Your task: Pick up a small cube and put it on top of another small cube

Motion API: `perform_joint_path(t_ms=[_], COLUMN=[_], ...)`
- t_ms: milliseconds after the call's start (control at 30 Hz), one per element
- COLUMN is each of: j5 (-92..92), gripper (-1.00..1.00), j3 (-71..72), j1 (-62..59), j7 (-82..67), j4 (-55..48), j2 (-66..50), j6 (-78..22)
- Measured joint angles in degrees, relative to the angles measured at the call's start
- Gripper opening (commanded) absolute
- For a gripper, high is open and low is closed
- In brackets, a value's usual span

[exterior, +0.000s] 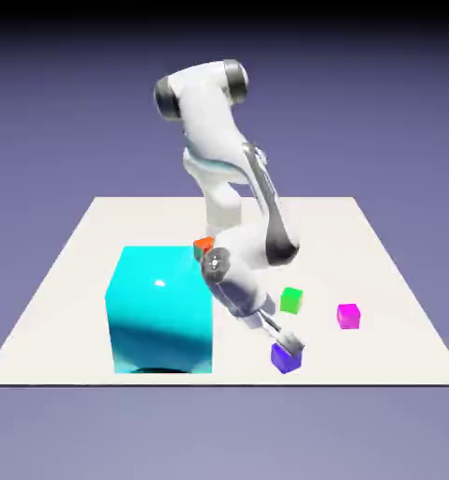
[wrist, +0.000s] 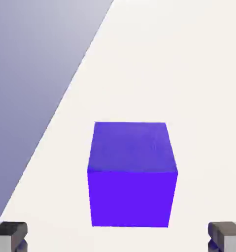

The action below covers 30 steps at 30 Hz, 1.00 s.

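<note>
jaws are spread wide, nothing gripped yet. in the hand view the gripper (wrist: 118,238) is lined up on the indigo-blue cube (wrist: 132,174), which sits on the table (wrist: 188,74) between the two fingertips (wrist: 10,233) but clear of both. from outside, that cube (exterior: 284,357) is seen near the table's front edge, with the green cube (exterior: 291,300) close behind it. looks like the approach step. next, a bit more descent seems needed, then the fingers closed squarely on the cube's sides.

Rendered simulation scene, flat white table (exterior: 97,234), plain blue-violet backdrop (exterior: 59,94), glossy untextured coloured blocks
</note>
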<state>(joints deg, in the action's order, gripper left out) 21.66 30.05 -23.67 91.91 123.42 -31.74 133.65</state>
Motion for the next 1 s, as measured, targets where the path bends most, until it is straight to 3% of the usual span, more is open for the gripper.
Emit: perform_joint_path(t_ms=[67,100,167,300,700,767,900,933,1000], j5=[-0.16,-0.22,-0.16,0.05,-6.99,-7.08,-7.41,-7.47,-7.67], gripper=[0.0,-1.0,-1.0,-1.0,-1.0,-1.0,-1.0,1.0,1.0], j3=[-0.55,-0.75,-0.74,0.15,-5.23,-5.3,-5.34,-5.35,-5.36], j1=[1.88,2.55,2.55,-0.36,25.21,24.89,26.27,26.55,26.55], j7=[-0.34,-0.46,-0.5,-0.62,-30.51,-30.89,-30.5,-30.43,-30.3], j4=[0.3,0.4,0.4,0.35,21.33,21.6,25.48,26.21,26.21], j2=[-4.15,-5.63,-5.64,2.66,27.6,27.9,21.73,20.58,20.58], j6=[4.65,6.31,6.34,-2.62,-17.2,-17.39,-7.43,-5.57,-5.58])
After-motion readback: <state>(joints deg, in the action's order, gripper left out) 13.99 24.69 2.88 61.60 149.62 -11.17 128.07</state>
